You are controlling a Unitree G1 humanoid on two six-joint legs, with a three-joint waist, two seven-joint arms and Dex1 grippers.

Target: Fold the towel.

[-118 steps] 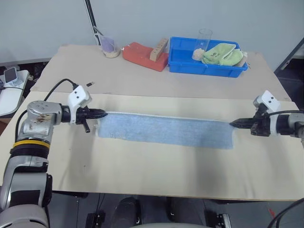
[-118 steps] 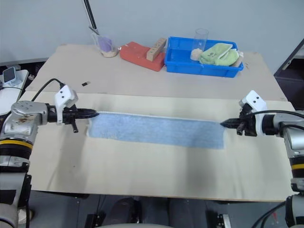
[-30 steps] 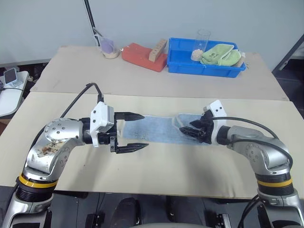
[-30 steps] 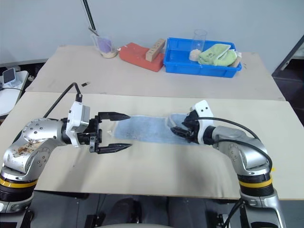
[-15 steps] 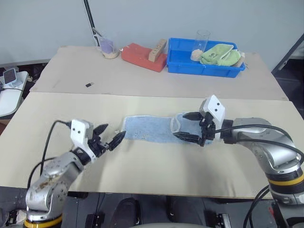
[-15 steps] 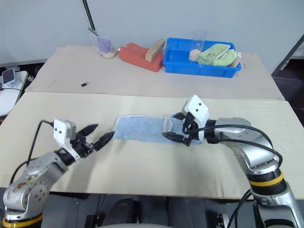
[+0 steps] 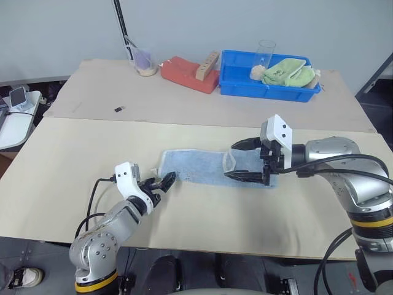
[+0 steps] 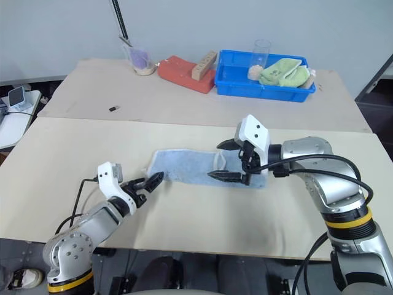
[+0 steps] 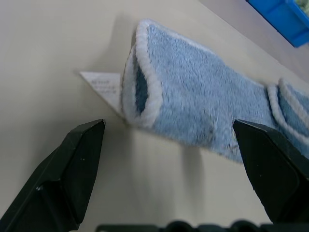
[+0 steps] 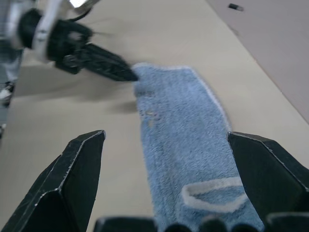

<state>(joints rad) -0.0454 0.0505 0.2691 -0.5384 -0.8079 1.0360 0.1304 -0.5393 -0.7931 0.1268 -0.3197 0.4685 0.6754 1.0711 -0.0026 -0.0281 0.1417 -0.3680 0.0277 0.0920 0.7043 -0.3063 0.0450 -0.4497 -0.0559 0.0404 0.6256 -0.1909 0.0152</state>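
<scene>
Towel [image 7: 202, 167], light blue rectangular terry cloth with a pale whitish hem, lies as a long narrow strip in the middle of the near beige tabletop [image 7: 73, 153], running left to right. Its right end is folded back over itself, the hem there forming a pale loop on top of the blue pile. Left end is doubled too, hem curling open so a darker blue pocket shows in the left wrist view, with a small white printed label [image 9: 104, 87] poking out flat on the table just beside that end. Surface is fuzzy and mostly smooth, a few faint darker marks near the left part.

Left gripper [image 7: 158, 183] sits low by the towel's left end, black fingers spread apart, nothing between them, tips near the corner; can't tell if one tip touches the cloth. Right gripper [image 7: 244, 161] hovers above the folded right end, fingers wide apart, one over the far edge and one over the near edge, holding nothing.

On the far table: blue plastic bin [image 7: 236, 83] holding a light green cloth [image 7: 287, 70] and a clear glass [image 7: 264, 54], a red flat block [image 7: 184, 72], a clear cup with purple contents [image 7: 143, 61]
</scene>
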